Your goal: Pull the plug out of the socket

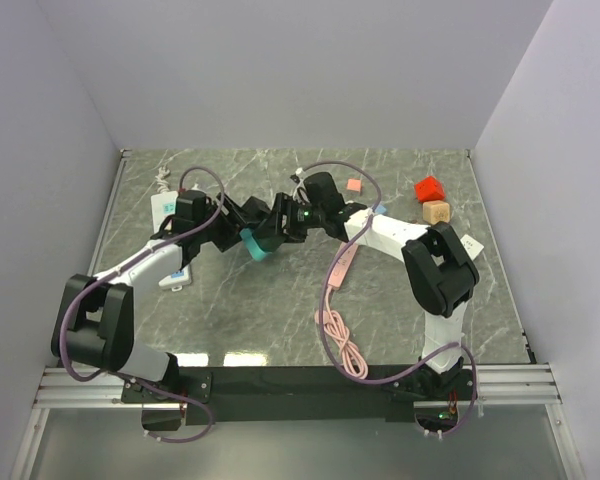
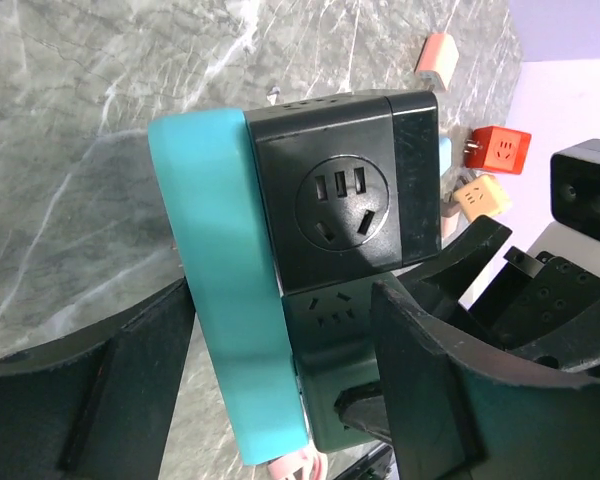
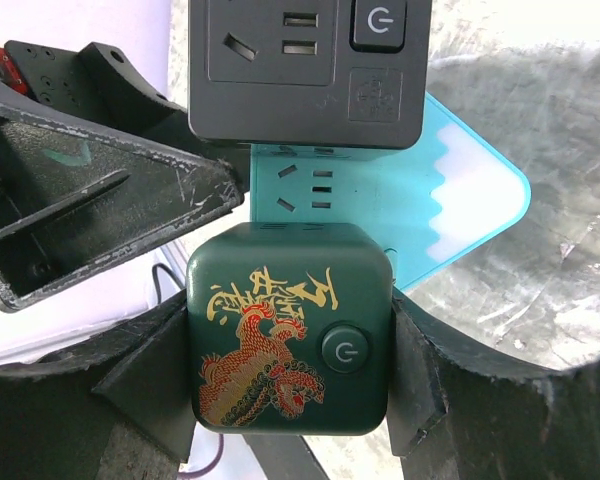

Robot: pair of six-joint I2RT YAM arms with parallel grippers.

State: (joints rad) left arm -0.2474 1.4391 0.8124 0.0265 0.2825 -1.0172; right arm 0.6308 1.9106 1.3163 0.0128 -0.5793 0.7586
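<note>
A teal power strip [image 1: 252,245] is held off the table at mid-table between both arms. A black cube adapter [image 2: 340,190] and a dark green cube plug with a gold and red dragon [image 3: 290,335] sit on its socket face. My left gripper [image 2: 280,310] is closing across the teal strip [image 2: 220,300], with one finger on its back. My right gripper [image 3: 290,325] is shut on the green plug, its pads on both sides. The plug lies close against the strip [image 3: 380,195]; I cannot tell whether its prongs are still in. In the top view the left gripper [image 1: 238,228] and right gripper [image 1: 278,228] nearly meet.
A pink cable [image 1: 338,300] runs from a pink power strip towards the near edge. A white power strip [image 1: 168,215] lies at the left. A red cube [image 1: 430,187], a tan cube [image 1: 436,211] and a small pink cube [image 1: 354,185] lie at the back right.
</note>
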